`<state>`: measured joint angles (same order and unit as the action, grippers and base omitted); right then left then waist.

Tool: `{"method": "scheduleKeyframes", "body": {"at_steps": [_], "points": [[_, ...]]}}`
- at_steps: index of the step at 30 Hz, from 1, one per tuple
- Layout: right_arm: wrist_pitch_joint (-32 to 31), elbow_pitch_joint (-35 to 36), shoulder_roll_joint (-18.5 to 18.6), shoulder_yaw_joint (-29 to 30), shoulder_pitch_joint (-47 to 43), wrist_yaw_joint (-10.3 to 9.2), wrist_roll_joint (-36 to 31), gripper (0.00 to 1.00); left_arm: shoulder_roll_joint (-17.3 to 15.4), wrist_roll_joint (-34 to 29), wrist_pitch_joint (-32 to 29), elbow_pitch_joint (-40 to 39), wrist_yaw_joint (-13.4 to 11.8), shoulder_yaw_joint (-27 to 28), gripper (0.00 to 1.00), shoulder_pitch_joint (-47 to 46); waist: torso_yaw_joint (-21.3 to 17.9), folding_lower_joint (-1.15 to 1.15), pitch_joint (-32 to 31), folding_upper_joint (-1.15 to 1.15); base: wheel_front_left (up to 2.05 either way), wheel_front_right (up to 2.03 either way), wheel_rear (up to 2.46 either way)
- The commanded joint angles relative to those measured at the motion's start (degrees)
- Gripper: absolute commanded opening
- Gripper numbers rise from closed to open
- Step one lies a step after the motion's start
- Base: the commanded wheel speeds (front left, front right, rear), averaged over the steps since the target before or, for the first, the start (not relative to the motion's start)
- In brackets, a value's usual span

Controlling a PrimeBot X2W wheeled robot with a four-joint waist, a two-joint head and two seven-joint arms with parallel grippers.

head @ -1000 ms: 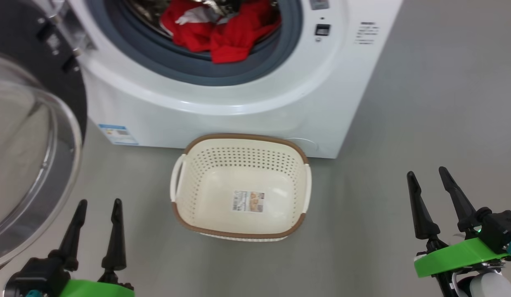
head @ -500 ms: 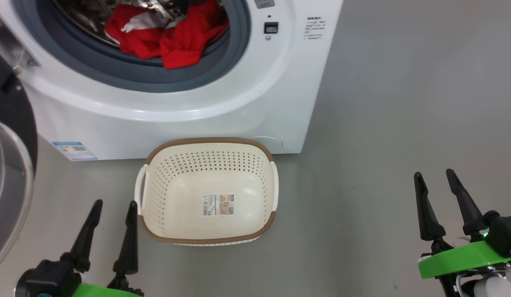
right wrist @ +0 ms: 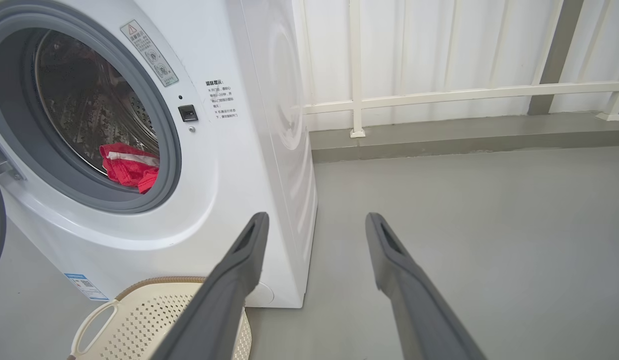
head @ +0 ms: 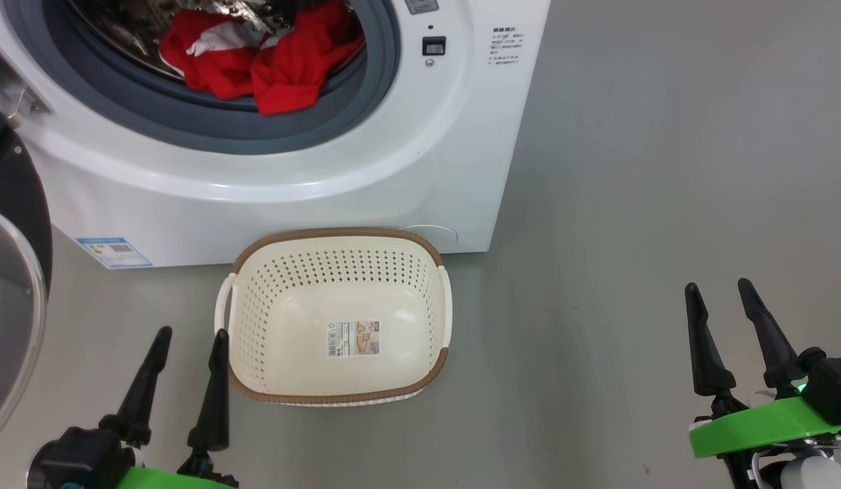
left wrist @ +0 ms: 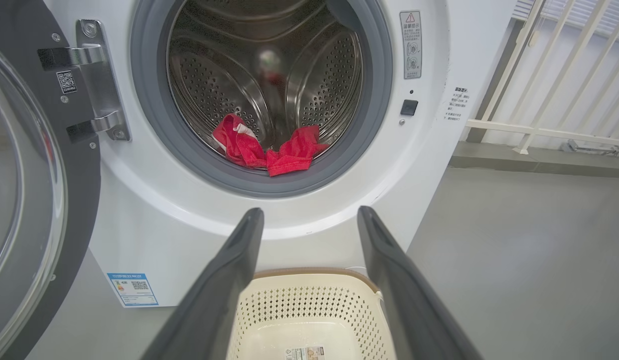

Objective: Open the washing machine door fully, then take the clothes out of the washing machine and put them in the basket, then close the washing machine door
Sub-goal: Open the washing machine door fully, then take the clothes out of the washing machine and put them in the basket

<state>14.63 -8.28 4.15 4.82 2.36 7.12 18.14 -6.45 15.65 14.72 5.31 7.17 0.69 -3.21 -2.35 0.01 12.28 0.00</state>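
Note:
The white washing machine (head: 366, 183) stands with its door (head: 13, 299) swung open at the left edge; the black rim and glass bowl show in the left wrist view too (left wrist: 34, 200). Red clothes (head: 257, 61) with a white panel lie at the front of the steel drum (left wrist: 269, 152) (right wrist: 129, 167). The cream basket (head: 339, 265) sits on the floor right before the machine, nothing in it but a label. My left gripper (head: 193, 336) hangs open just left of the basket. My right gripper (head: 719, 288) stands open over bare floor, well to the right.
Grey floor (head: 631, 204) spreads to the right of the machine. A white railing (right wrist: 439, 95) and a low kerb run along the wall behind, beyond the machine's right side. The open door takes up the space on the left.
The whole head view has shifted: machine and basket now sit further left in it, so the camera turned right. Both grippers stay open and hold nothing.

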Motion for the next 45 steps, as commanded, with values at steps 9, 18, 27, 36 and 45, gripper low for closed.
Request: {"method": "scheduleKeyframes", "body": {"at_steps": [9,18,27,36,45], "points": [[0.4,1.7,0.5,-0.8,0.0,0.36,0.3,1.00,-1.1,0.5,0.3,-1.8,0.3,1.6,1.00,-0.3,0.6,0.00,0.0,0.00,0.00,0.00,0.00],[0.4,1.7,0.5,-1.0,0.1,0.36,0.3,1.00,-1.5,1.0,0.3,-2.5,0.3,1.5,1.00,-0.5,0.6,0.00,0.0,0.00,0.42,-0.42,0.00],[0.4,1.6,0.3,-1.3,0.5,0.36,0.3,1.00,-1.8,1.1,0.3,-2.3,0.3,1.7,1.00,-1.2,0.7,0.00,0.5,0.00,1.04,-1.04,0.00],[0.4,1.7,0.3,-1.5,0.7,0.36,0.2,1.00,-1.4,0.8,0.3,-2.3,0.3,2.3,1.00,-1.5,0.9,0.00,0.5,0.00,0.41,-0.41,0.00],[0.4,1.6,0.2,-1.5,0.7,0.36,0.3,1.00,-1.2,1.0,0.3,-1.8,0.3,2.3,1.00,-1.5,1.1,0.00,0.6,0.00,0.00,0.00,0.00]]}}
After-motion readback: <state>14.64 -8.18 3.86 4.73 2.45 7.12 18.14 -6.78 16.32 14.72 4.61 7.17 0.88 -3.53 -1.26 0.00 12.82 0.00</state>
